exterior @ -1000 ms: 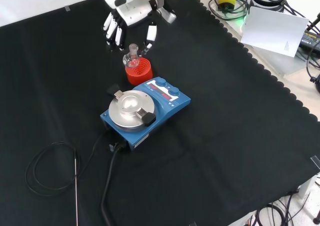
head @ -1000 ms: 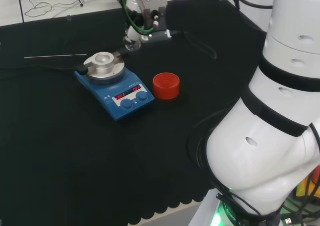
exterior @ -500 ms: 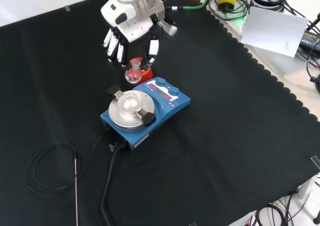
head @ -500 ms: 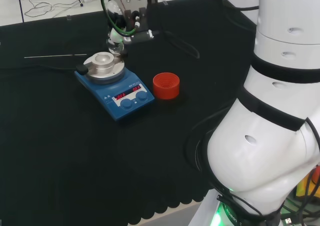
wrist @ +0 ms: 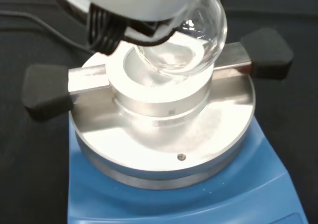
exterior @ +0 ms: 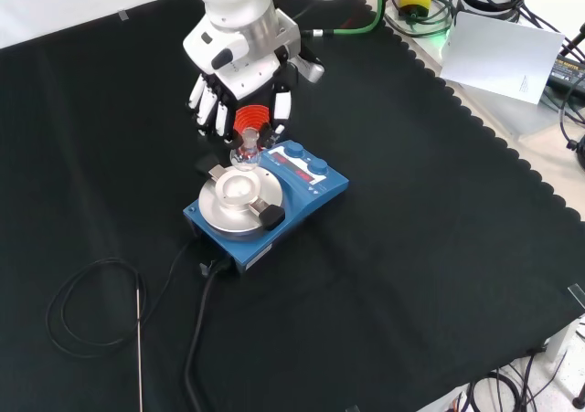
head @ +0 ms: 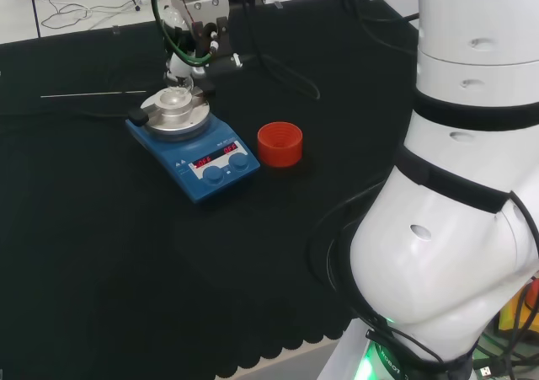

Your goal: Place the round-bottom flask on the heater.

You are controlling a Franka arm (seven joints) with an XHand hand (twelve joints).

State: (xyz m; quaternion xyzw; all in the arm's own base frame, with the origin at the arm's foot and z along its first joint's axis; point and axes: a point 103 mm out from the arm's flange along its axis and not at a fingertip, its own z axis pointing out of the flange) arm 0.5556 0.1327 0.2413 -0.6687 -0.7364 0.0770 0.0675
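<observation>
A small clear round-bottom flask (exterior: 245, 149) hangs in my hand (exterior: 239, 83), whose fingers are curled round its neck. In the wrist view the flask's bulb (wrist: 186, 45) hovers just over the round silver block of the blue heater (wrist: 164, 119), slightly off its hollow centre and apart from it. In the front view the heater (exterior: 265, 197) stands mid-cloth with the flask over its far edge. In the head view the hand (head: 192, 34) is above the heater's (head: 192, 148) plate, and the flask (head: 178, 78) is faint below it.
A red ribbed ring stand (head: 280, 143) sits on the cloth right of the heater in the head view, and behind the hand's fingers in the front view (exterior: 253, 120). A black cable (exterior: 196, 330) and a thin metal rod (exterior: 139, 343) lie near the heater.
The hand has carried the flask from above the red ring stand to over the heater's silver block, moving left in the head view and lower toward the plate.
</observation>
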